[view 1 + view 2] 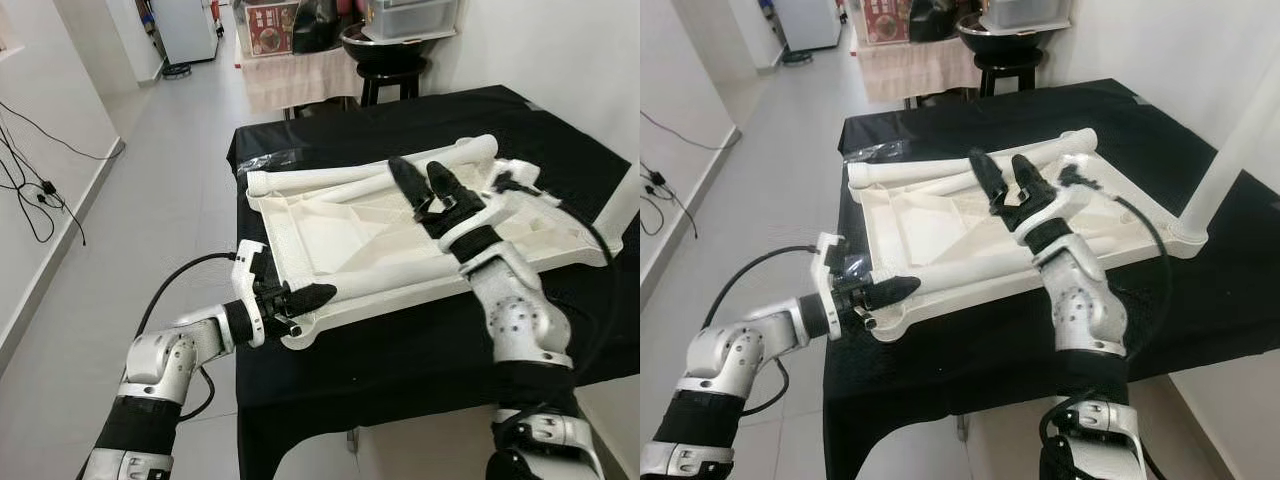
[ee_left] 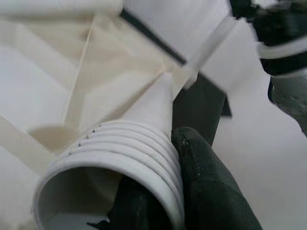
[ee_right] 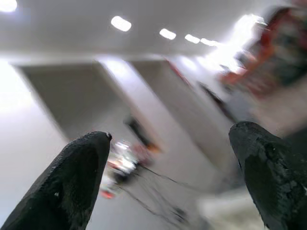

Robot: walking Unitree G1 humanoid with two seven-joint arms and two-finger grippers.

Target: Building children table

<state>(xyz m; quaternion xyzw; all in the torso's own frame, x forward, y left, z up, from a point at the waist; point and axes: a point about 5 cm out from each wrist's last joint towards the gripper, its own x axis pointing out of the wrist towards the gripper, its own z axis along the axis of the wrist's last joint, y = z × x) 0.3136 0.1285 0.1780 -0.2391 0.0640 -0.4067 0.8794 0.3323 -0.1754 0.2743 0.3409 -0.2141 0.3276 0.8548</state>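
Observation:
A white plastic children's table top (image 1: 340, 235) lies upside down on a black-covered table (image 1: 420, 340). Loose white legs (image 1: 370, 178) lie along its far edge. One white leg (image 1: 1230, 150) stands upright in the right corner. My left gripper (image 1: 318, 296) is at the near left corner, shut on the ribbed threaded end of a loose white leg, with one black finger (image 2: 211, 187) pressed against the ribs. My right gripper (image 1: 415, 165) is raised above the middle of the top, fingers pointing up and open, holding nothing.
Behind the table stand a black stool (image 1: 385, 75) with a dark bowl, a clear bin (image 1: 410, 15) and a cloth-covered stand (image 1: 295, 75). Cables (image 1: 35, 195) hang against the left wall. Tiled floor (image 1: 170, 190) runs along the table's left side.

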